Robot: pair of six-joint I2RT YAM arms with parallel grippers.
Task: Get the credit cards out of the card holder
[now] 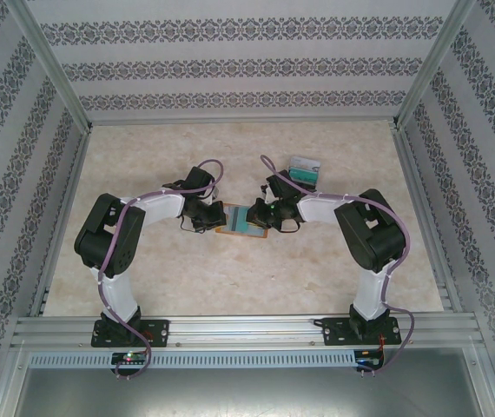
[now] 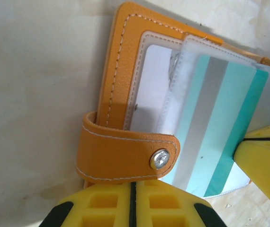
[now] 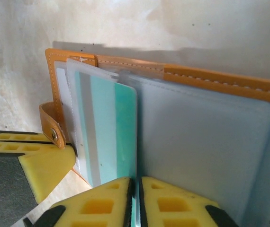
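From above, our left gripper and right gripper meet over the open wallet. Left wrist: jaws pressed together just behind the strap. Right wrist: jaws are slightly open around the teal card at its near edge; if its sleeve clings, we could slip off.

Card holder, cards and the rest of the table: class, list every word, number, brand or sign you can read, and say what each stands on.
No readable text anywhere.
Card holder: none; only white stitching and a plain metal snap.
Teal card: none; only a grey stripe between teal bands.
Clear box, top view: any print on it is too small to read.
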